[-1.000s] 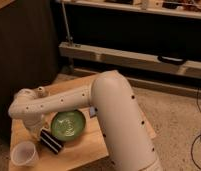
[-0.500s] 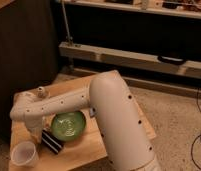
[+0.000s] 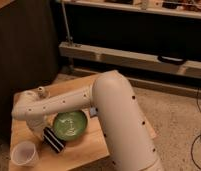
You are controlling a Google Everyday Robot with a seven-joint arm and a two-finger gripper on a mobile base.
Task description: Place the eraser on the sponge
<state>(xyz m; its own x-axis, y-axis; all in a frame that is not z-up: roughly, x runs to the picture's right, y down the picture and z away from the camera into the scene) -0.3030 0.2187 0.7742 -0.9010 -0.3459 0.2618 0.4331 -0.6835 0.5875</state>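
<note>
At counter point(image 3: 84, 148) front-left, gripper point(image 3: 43, 131) is being held low by green plate point(image 3: 70, 124); jaws state can't be told. Eraser point(image 3: 55, 141) is being seen just under gripper, at plate edge; sponge point(image 3: 94, 111) right of plate.

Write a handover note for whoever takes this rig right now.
The gripper is low over the wooden table's front left, beside the round green plate and right above the flat black striped eraser.
The eraser sits at the plate's lower-left rim; gripped or just lying there, cannot tell.
The small light-blue sponge peeks out right of the plate, against the white arm.
Done: gripper is at the eraser.
Left: lift it, carry it across the plate, set it on the sponge.
</note>
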